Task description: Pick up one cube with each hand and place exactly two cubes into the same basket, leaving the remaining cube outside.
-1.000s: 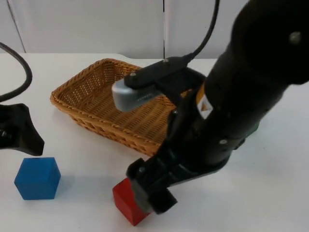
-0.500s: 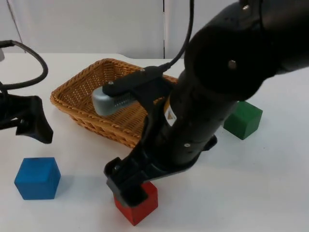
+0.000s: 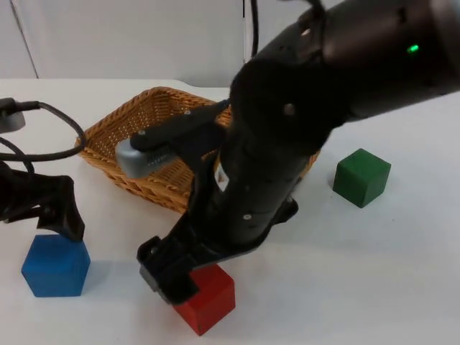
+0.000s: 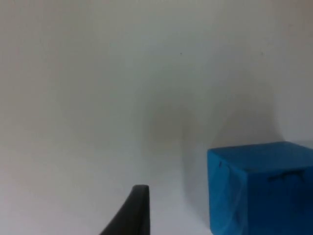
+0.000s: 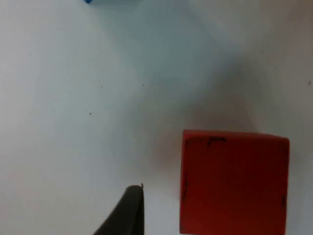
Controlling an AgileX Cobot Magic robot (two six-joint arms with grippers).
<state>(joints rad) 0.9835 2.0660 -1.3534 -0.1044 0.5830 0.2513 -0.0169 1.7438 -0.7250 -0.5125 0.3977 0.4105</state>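
Three cubes lie on the white table. The blue cube (image 3: 55, 264) (image 4: 261, 188) sits at the front left, with my left gripper (image 3: 65, 224) just above its far edge. The red cube (image 3: 210, 298) (image 5: 234, 181) sits at the front centre; my right gripper (image 3: 167, 274) hangs low at its left side, touching or nearly touching it. The green cube (image 3: 361, 177) rests apart at the right. A woven wicker basket (image 3: 136, 115) stands at the back centre, partly hidden by the right arm; the part I can see holds no cube.
The bulky right arm (image 3: 287, 144) reaches across the basket's near right part. White table lies open in front of the green cube and between the blue and red cubes. The grey partition wall closes the back.
The right arm swung left, uncovering the green cube and most of the red one. The left gripper moved right and nearer, down toward the blue cube.
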